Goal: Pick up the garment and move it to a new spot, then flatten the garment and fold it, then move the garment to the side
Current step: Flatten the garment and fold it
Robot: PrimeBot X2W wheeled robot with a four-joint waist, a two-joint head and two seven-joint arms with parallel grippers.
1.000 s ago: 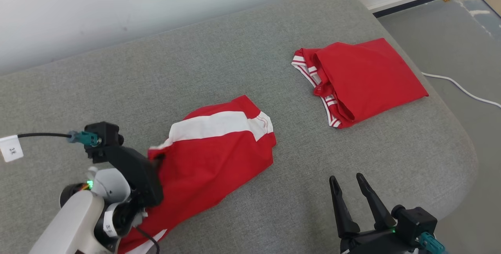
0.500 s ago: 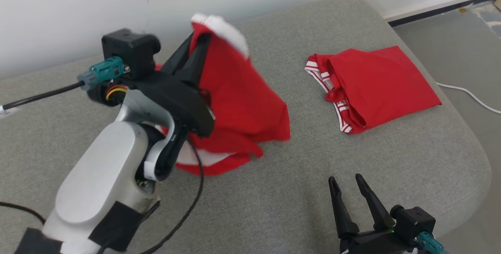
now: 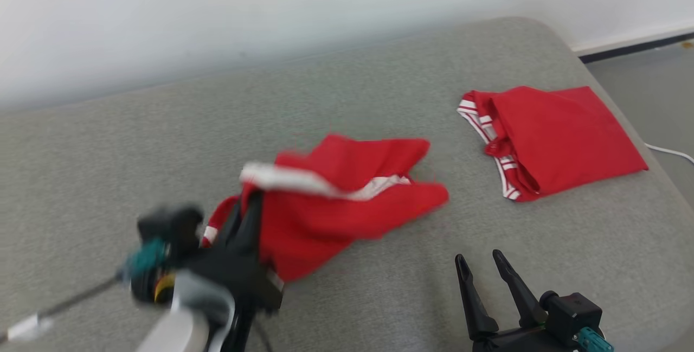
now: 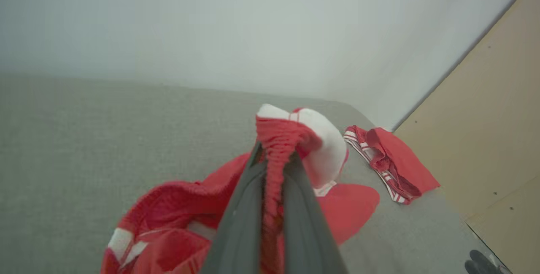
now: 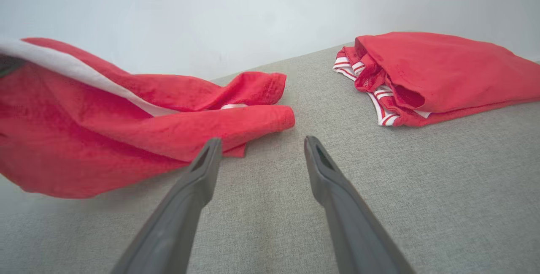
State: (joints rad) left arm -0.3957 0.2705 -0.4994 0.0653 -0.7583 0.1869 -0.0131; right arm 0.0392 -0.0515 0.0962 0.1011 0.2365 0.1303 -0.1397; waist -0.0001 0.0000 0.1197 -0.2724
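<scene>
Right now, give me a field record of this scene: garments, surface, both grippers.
surface: grey cushion
loose garment: red garment with white band, bunched, one end lifted, rest on the cushion
second garment: folded red garment, striped trim, lying apart to the right
left gripper: shut on the banded garment
right gripper: open, empty

On the cushion — garment left, folded cloth well apart, right.

Grey cushion (fabric-covered) carries a folded red garment and a crumpled red garment.
</scene>
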